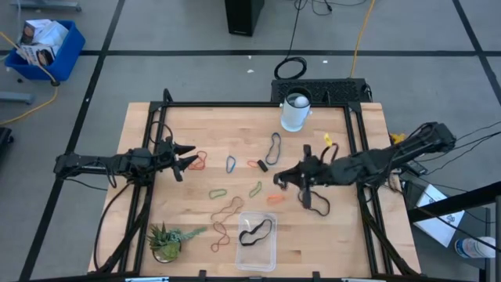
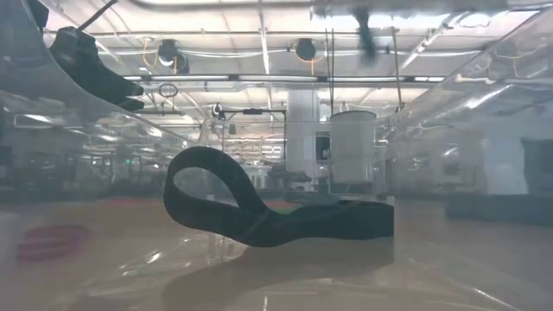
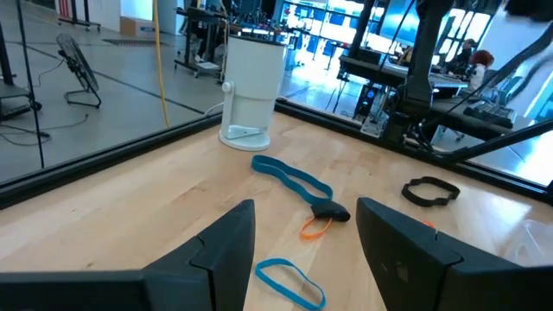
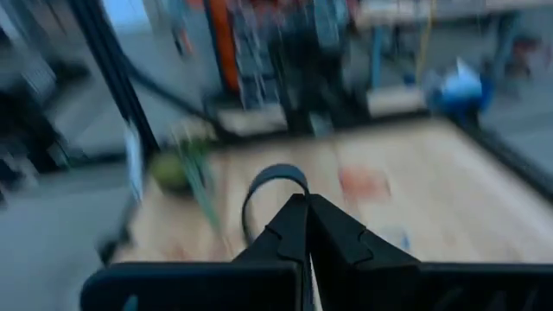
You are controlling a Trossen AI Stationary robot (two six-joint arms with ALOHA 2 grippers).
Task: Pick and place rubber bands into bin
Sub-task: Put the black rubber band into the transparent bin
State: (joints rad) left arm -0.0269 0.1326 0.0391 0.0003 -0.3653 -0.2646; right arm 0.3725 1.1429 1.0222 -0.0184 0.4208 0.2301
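We are using the clear bin [image 1: 257, 241] at the table's near edge as our landmark. One black rubber band [image 1: 256, 231] is already lying inside the bin, and the low view is showing it as a dark loop [image 2: 259, 212] curled on the bin's floor.

Our right gripper [image 1: 280, 179] is hovering beyond the bin, a little to the right, high above the table. In the right wrist view its fingertips [image 4: 304, 226] are pressed together, and they are pinching a black rubber band.

Our left gripper [image 1: 185, 157] is waiting well to the bin's left, beyond the small potted plant [image 1: 167, 240], with its fingers [image 3: 226, 244] spread apart and empty. A blue band [image 1: 231, 164], red and orange bands [image 1: 199, 161], green bands [image 1: 217, 192] and brown loops [image 1: 225, 210] are lying scattered on the wooden table [image 1: 196, 125] beyond the bin. The white cup [image 1: 295, 112] is standing at the far edge.
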